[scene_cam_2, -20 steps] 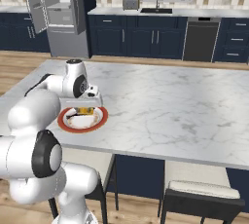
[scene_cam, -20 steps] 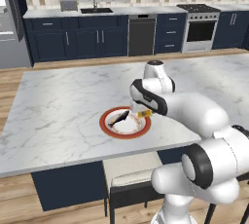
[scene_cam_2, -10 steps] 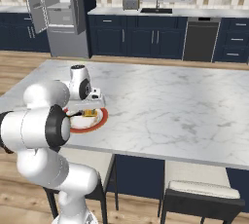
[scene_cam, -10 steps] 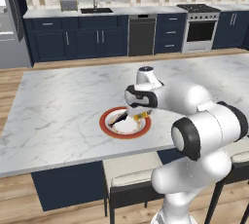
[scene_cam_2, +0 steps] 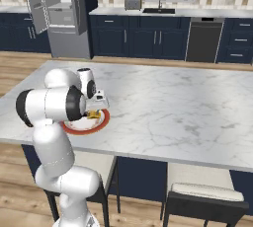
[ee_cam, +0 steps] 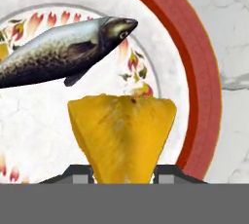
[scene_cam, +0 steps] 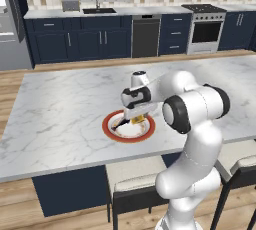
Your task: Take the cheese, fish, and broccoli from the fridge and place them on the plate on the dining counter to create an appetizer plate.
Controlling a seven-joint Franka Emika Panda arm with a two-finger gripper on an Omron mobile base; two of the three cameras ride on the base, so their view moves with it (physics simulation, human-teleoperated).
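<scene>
Right now gripper (ee_cam: 121,177) clenched on cheese (ee_cam: 121,135) betw. its tips, low over plate (ee_cam: 197,82); fish (ee_cam: 58,52) lies just beyond cheese on plate.

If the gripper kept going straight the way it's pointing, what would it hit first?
Probably the plate: the gripper, shut on the cheese, points down at it, beside the fish. Depth is unclear.
</scene>
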